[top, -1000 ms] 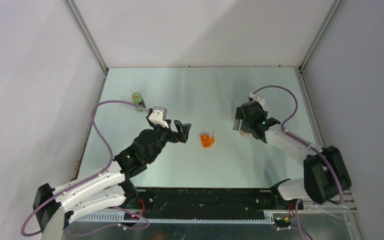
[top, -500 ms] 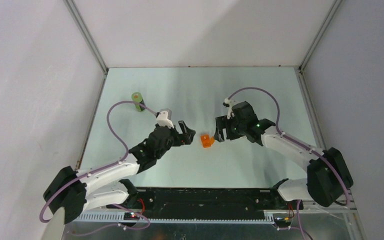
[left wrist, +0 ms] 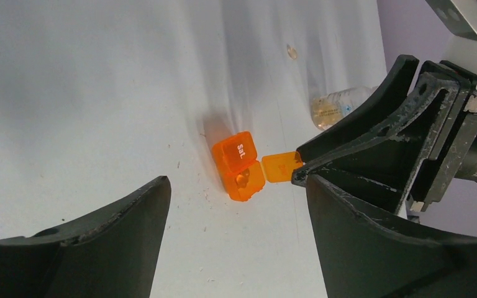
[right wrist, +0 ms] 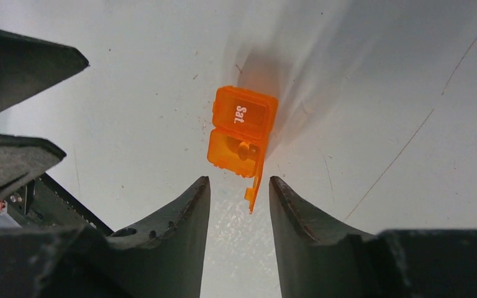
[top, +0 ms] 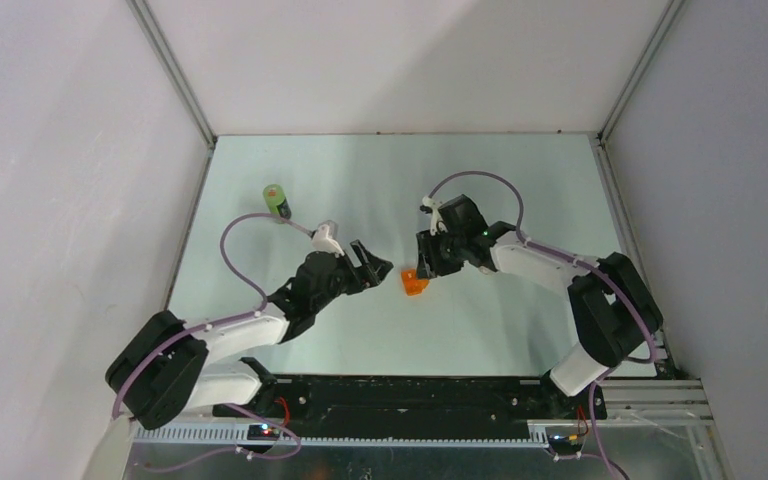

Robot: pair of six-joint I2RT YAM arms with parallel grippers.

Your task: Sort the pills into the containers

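Widely spread left gripper (top: pixel 377 262), with nothing between the fingers; hangs low over table (top: pixel 520 180), just left of orange box (right wrist: pixel 241 127). Narrowly parted right gripper (top: pixel 424 268) on the opposite side of this box; brackets the open lid flap (right wrist: pixel 255 186) with both fingertips, the flap nearer to one finger. No contact visible in the right wrist view, so no firm pinch to report. Two grippers in all, facing each other across the box, near the middle of table.

Three containers counted. First, the one orange box, with two compartments: one closed and marked "Sat", one open with one small round piece (right wrist: pixel 243 149) inside. Second, one green bottle (top: pixel 277 202), well apart at the far left of table. Third, one clear vial (left wrist: pixel 335 107), lying behind right gripper and partly hidden by it. Also one pale speck (left wrist: pixel 292 51) farther back on table, too small to tell what.
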